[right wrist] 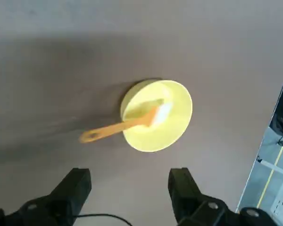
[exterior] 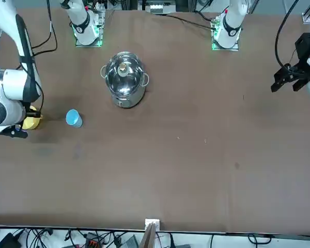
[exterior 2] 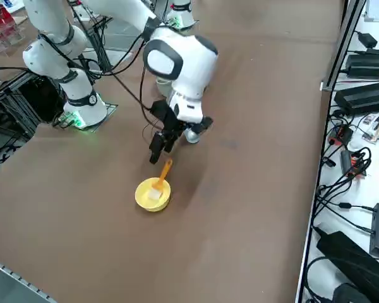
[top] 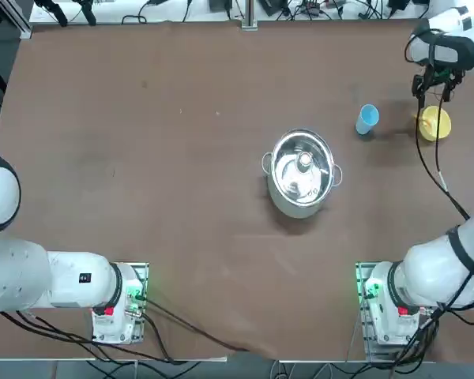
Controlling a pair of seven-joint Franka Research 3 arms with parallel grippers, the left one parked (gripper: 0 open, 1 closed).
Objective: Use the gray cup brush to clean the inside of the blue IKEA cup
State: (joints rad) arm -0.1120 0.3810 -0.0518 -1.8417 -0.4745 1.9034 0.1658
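Right now the right gripper (right wrist: 127,190) hangs a little above the table, just beside the yellow cup (right wrist: 156,116), with its two black fingers (right wrist: 74,187) spread wide and nothing between them. The gray cup brush (right wrist: 120,127) stands inside that yellow cup, with its pale head down in the cup and its orange handle leaning out over the rim, up toward the gripper. The blue IKEA cup (top: 366,119) stands by itself on the brown table (top: 158,181), near the yellow cup, between it and the steel pot (top: 302,173). From how things lie, the step in hand looks like picking up the brush, or maybe it is back in its cup and the job is over; I cannot tell which. To grab it well, the fingers should come down on both sides of the thin handle, up high where it sticks out of the cup, and squeeze softly. They should not bump the yellow cup, because it looks light and could tip over or slide. Then the brush should go straight up, so the head does not drag the cup along. Counting things: one brush, one blue cup, one yellow cup, one steel pot, and one gripper doing the work.
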